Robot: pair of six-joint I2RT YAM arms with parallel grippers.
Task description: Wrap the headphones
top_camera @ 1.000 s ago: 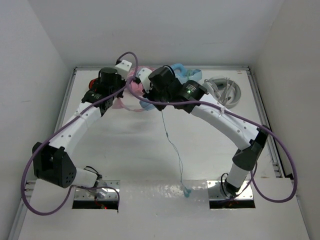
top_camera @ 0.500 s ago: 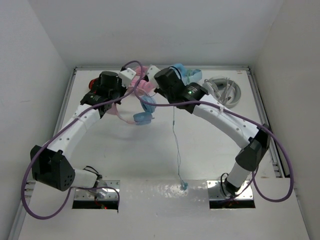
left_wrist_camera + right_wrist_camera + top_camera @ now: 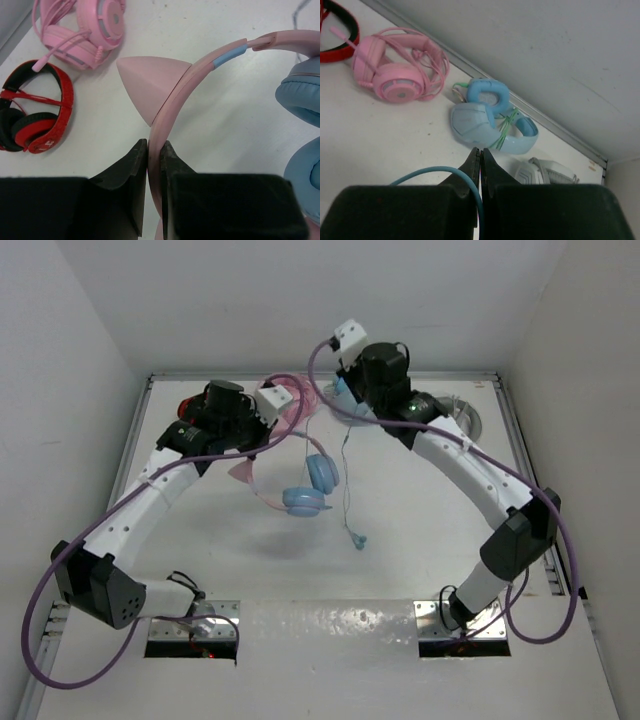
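**White table (image 3: 400,570): headphones (image 3: 303,502) held from two sides**

A red-and-black pair (image 3: 35,117) lies far left, its cup marking too small to read. The left gripper (image 3: 154,150) clamps the pink headband (image 3: 200,62), with the cups hanging above mid-table. The right gripper (image 3: 480,152) pinches the thin blue cable (image 3: 430,172). An all-pink pair (image 3: 395,67) and an all-blue pair (image 3: 490,120) lie behind.

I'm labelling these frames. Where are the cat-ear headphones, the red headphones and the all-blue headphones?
cat-ear headphones (image 3: 150,82), left wrist view, pink ear.
red headphones (image 3: 47,137), left wrist view, red ear cup.
all-blue headphones (image 3: 472,122), right wrist view, ear cup shell.
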